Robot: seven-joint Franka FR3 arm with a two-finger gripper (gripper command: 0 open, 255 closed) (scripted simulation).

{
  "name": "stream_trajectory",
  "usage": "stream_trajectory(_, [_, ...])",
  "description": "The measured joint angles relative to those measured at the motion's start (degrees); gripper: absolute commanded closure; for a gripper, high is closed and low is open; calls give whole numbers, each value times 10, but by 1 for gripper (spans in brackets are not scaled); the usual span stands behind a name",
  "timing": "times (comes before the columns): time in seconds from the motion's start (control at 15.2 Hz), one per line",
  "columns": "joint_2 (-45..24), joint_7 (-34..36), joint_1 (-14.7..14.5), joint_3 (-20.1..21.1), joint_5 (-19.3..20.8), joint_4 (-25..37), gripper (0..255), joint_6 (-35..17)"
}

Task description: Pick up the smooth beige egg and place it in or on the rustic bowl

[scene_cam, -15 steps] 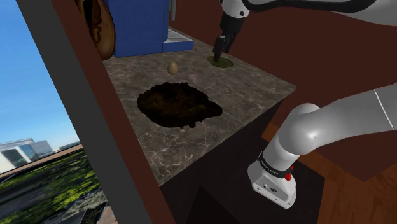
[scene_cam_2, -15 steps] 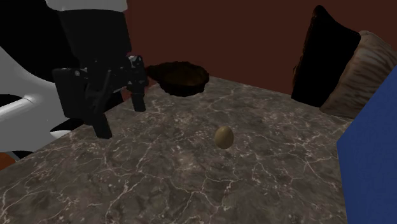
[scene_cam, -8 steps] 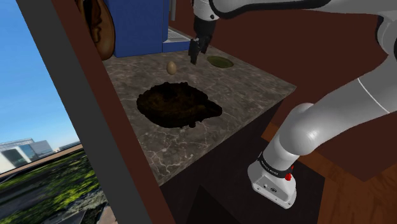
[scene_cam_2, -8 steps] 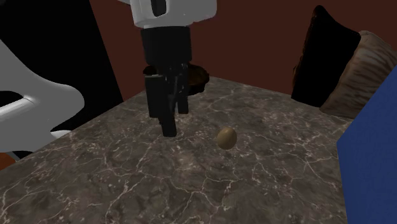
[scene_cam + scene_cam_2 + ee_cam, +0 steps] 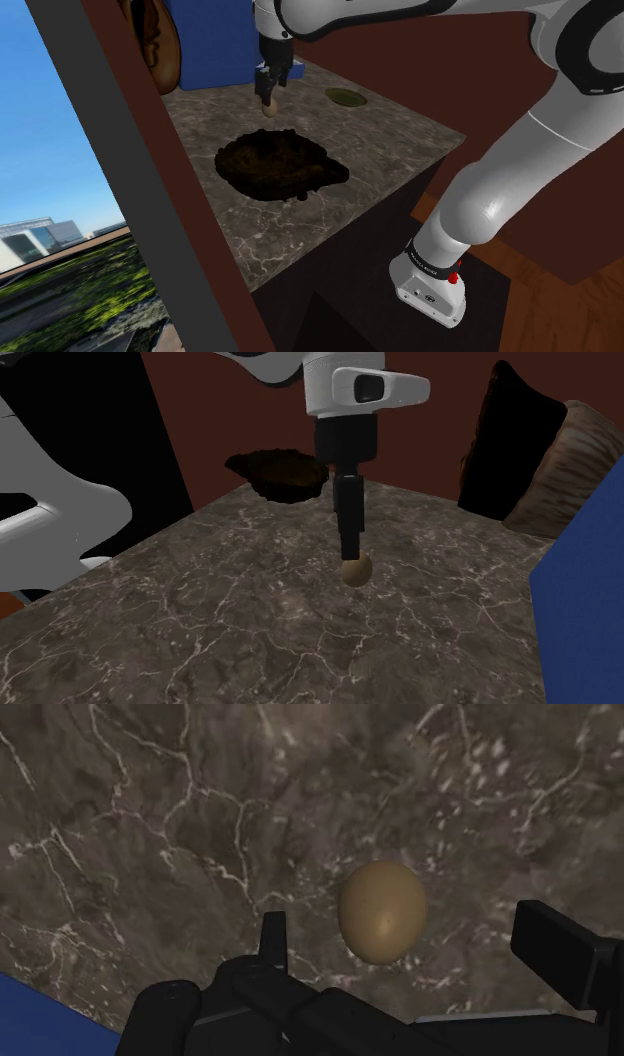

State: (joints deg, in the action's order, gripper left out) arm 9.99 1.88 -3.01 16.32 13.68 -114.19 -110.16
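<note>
Egg point(image 5: 354, 570), smooth and beige with an even tan skin, rests on the dark brown marble countertop point(image 5: 200, 622), roughly midway across the slab. The all-black two-finger gripper point(image 5: 352, 552) hangs straight down over it, its tips at the egg's upper end. In the wrist view the fingers point(image 5: 273, 939) stand wide apart with the egg between them, closer to one than the other. Neither presses on it, so nothing is held.

The marble is mottled brown and grey, laced all over with thin pale veins. The rustic dark brown bowl with a ragged rim point(image 5: 280, 480) sits well apart from the egg, near the counter's far edge in the second exterior view. A flat green disc point(image 5: 346, 97) lies on the stone to the shoulder view's right of the egg. A big blue box point(image 5: 215, 40) stands behind the egg in that view. Beside the box leans a dark brown, furry-edged cushion point(image 5: 530, 452).

A reddish-brown wall point(image 5: 400, 412) backs the counter. The white arm point(image 5: 520, 170) arches over from its base above a wooden floor point(image 5: 570, 300). At the shoulder view's left, a dark slanted window frame point(image 5: 100, 150) edges blue sky and pale buildings.
</note>
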Motion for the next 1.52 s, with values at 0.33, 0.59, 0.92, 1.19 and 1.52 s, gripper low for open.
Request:
stream_trajectory(0.33, [-17,8,1,2,9,-13,0,-29])
stream_trajectory(0.59, [-24,11,3,0,14,-29,0,-52])
stream_trajectory(0.92, [-24,11,4,-1,15,-33,0,-56])
stream_trajectory(1.19, [-24,11,4,-1,15,-33,255,-56])
stream_trajectory(1.52, [-24,11,4,-1,15,-33,255,-56])
